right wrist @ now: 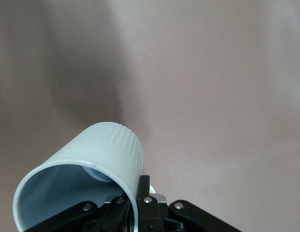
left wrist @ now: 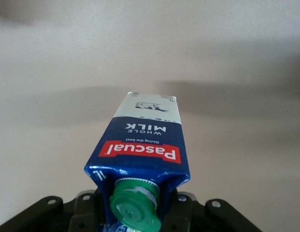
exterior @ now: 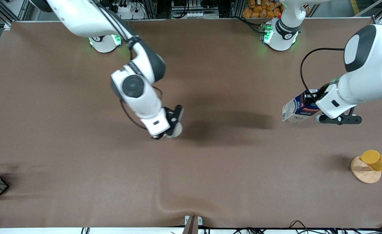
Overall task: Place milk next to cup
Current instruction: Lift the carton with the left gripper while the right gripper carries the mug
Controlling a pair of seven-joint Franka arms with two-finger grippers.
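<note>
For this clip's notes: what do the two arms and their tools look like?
Both arms are glossy white with dark grey-black joint caps, and each base is ringed with green lights. The right arm carries a black tool. The left arm has a loose black cable looping to its wrist and a black tool with a screw-studded crossbar.

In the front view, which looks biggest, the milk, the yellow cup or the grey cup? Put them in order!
1. The milk, shut in the left gripper.
2. The yellow cup, on its round wooden stand.
3. The grey cup, shut in the right gripper; the arm covers much of it, so its place against the yellow cup is unsure.
</note>
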